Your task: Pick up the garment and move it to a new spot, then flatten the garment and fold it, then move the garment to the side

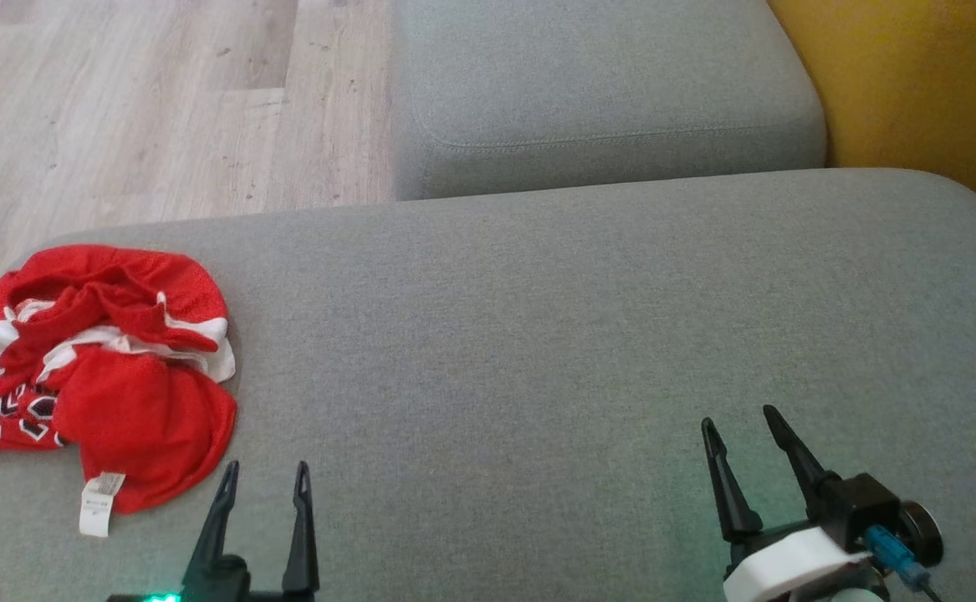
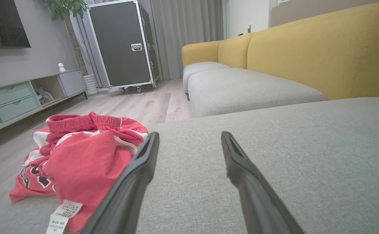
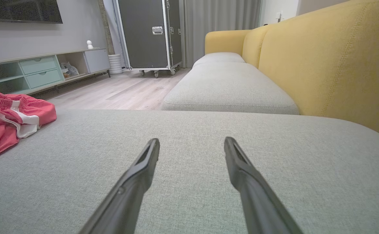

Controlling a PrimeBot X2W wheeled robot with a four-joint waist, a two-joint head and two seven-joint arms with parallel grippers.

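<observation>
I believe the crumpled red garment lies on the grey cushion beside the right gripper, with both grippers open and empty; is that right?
Not quite: the red garment lies beside the left gripper, not the right gripper, as the head view shows. The rest holds: it is crumpled on the grey cushion, and both grippers are open and empty.

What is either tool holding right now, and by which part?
Nothing. The left tool and the right tool both stand open and empty over the grey cushion. The red garment lies crumpled beside the left tool, not gripped.
</observation>
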